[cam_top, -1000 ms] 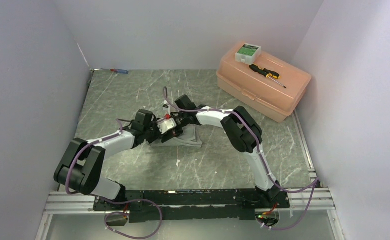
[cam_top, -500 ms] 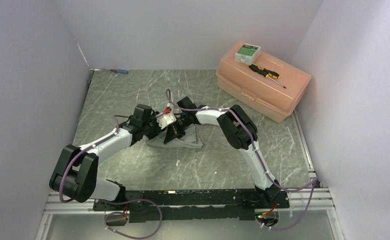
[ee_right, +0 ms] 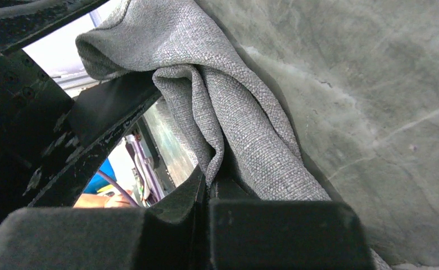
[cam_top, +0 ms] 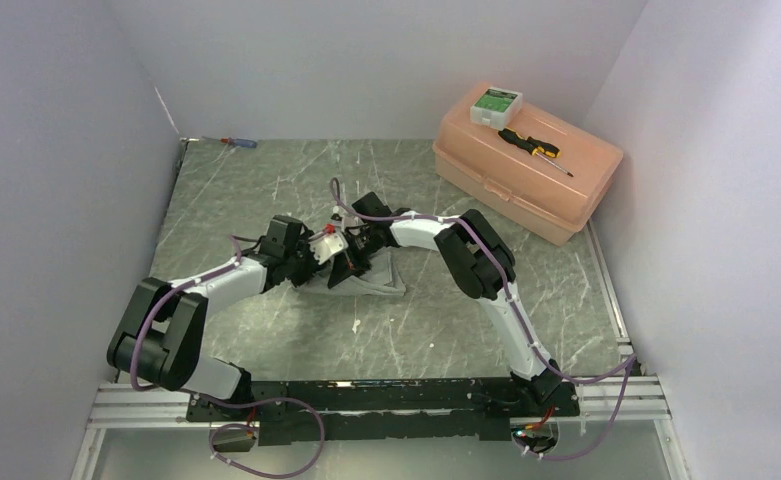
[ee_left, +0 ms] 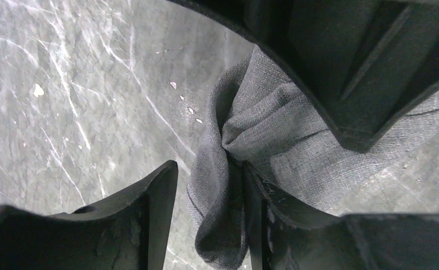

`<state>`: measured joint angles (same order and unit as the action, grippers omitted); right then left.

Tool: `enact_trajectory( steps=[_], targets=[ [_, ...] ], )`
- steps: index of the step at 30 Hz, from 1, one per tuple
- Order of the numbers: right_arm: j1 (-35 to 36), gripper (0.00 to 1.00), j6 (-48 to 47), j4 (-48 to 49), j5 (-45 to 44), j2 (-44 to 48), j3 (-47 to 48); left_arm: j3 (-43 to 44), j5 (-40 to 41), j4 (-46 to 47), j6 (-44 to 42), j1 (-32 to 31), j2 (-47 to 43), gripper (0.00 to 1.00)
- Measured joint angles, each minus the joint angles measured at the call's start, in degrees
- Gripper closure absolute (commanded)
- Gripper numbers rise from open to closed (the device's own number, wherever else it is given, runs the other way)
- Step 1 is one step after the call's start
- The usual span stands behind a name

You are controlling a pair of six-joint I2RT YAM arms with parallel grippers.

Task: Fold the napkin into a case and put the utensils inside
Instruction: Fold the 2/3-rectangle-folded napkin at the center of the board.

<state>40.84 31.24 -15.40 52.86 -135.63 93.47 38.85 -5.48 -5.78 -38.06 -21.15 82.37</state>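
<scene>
**At mid-table: one napkin, two grippers on it**

Overhead, I count one grey napkin [cam_top: 381,281] bunched on the table [cam_top: 266,190]. The left gripper [cam_top: 313,265] and right gripper [cam_top: 349,260] meet at its left edge. One screwdriver [cam_top: 534,147] lies on the pink box [cam_top: 526,190], and a second screwdriver [cam_top: 238,142] lies at the far-left corner.

Left wrist view: the jaws stand apart, with one napkin fold loose between them.

Right wrist view: the jaws are together, clamped on one napkin fold.

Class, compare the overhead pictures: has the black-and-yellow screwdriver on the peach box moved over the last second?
No. The black-and-yellow screwdriver lies at the same spot and angle on the lid of the peach box, just beside the small white-and-green box.
</scene>
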Motion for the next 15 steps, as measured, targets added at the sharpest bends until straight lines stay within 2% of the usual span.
enact_trajectory(
  steps=[6, 12, 13, 15],
  targets=[
    [0.2, 1.00, -1.0, -2.4, -0.8, 0.0, 1.3, -0.4, 0.3, 2.3, -0.2, 0.7, 1.1, 0.60],
    [0.5, 1.00, -2.3, -6.1, -1.4, -0.9, 4.0, -1.3, 0.2, 5.4, -0.4, 0.8, 1.9, 0.63],
    [0.5, 1.00, -2.4, -6.6, -1.3, -1.1, 4.4, -1.5, 0.2, 5.6, -0.5, 0.8, 1.9, 0.69],
    [0.6, 1.00, -2.3, -7.5, -1.1, -1.5, 5.1, -1.6, 0.2, 5.9, -0.4, 0.8, 1.9, 0.90]
  ],
)
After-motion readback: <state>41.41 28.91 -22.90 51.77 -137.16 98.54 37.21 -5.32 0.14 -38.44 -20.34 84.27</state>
